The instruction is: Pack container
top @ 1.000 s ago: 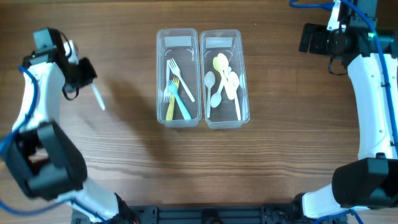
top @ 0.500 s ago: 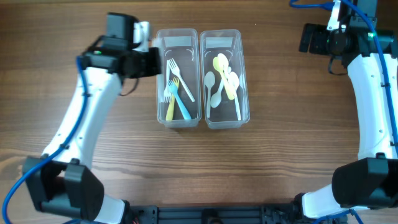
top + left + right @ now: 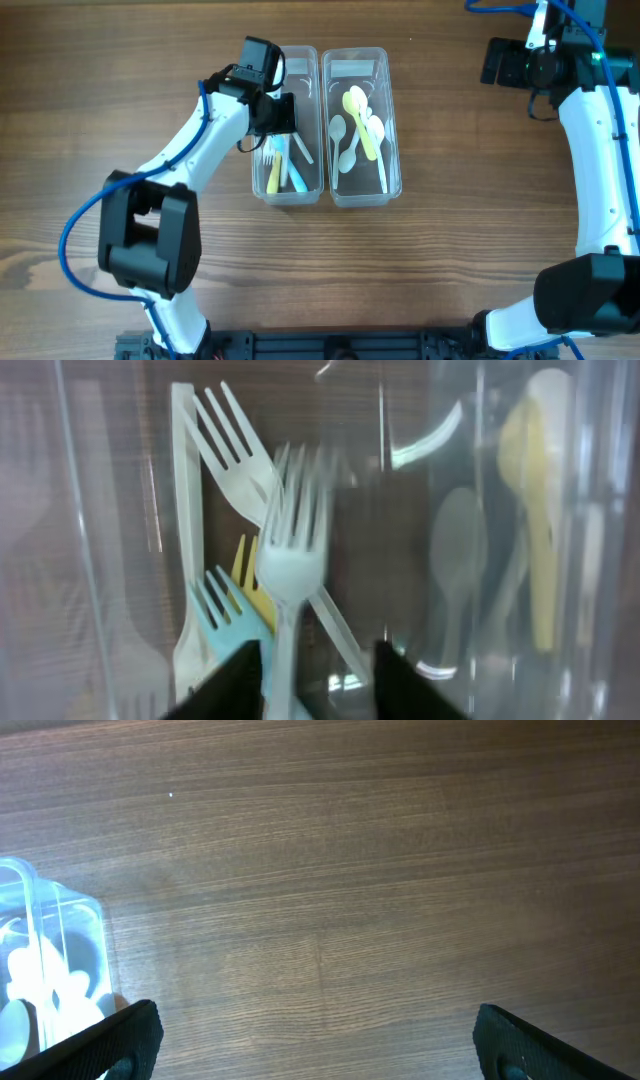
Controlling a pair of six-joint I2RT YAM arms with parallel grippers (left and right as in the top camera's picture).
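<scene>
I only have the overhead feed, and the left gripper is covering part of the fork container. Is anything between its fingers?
Observer: Yes. The left wrist view shows a pale fork standing up between the fingers of the left gripper. Its tines point toward the top of the picture and it looks blurred.
Operator: Is it clamped?
Observer: It doesn't look like it. The handle sits beside one finger with a clear gap to the other, so the jaws stand apart.
Operator: And is the right gripper carrying anything?
Observer: No. The right wrist view shows the right gripper wide open and empty over bare table.
</scene>
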